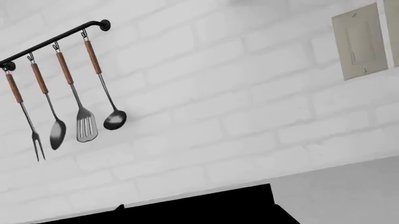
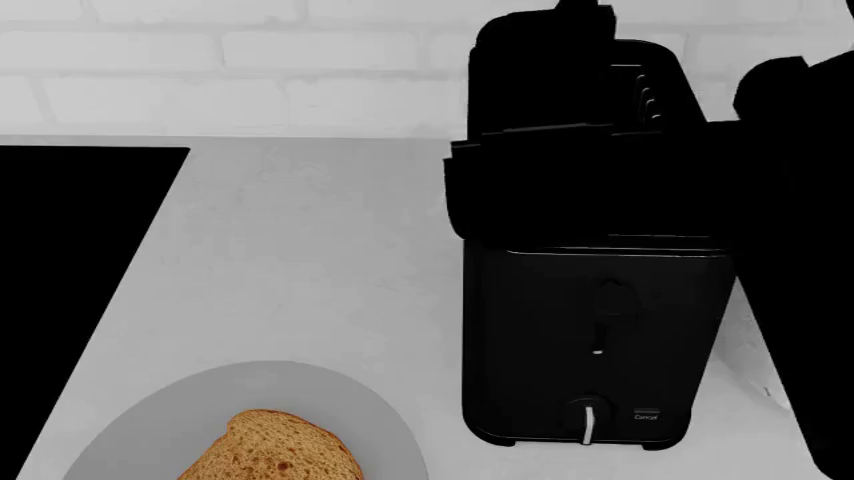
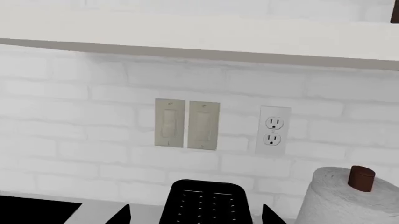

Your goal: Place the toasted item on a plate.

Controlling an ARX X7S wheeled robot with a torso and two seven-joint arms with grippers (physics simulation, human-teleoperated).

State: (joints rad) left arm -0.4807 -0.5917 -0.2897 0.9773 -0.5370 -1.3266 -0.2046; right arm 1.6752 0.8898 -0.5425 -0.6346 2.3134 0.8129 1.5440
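Head view, nearest the camera: the toasted item (image 2: 274,450), a golden-brown slice with a darker crust, lies flat on the plate (image 2: 160,425), a light grey round plate at the near edge of the desk (image 2: 307,260), cut off by the frame.

Largest first: the pale grey desk runs back to a white brick wall (image 2: 267,70). A black cooktop (image 2: 67,270) is set into it at the left. The black toaster (image 2: 601,330) stands upright just beside the plate, on its right, lever and knob facing the camera. Dark arm parts (image 2: 801,250) overlap the toaster's top and right side.

Right wrist view: paper towel roll (image 3: 349,198), two wall switches (image 3: 187,123), one outlet (image 3: 273,129).

Left wrist view: a rail (image 1: 53,43) carrying four hanging utensils (image 1: 68,102).

Both pairs of jaws are apart, their dark tips showing at the bottom of the wrist views.
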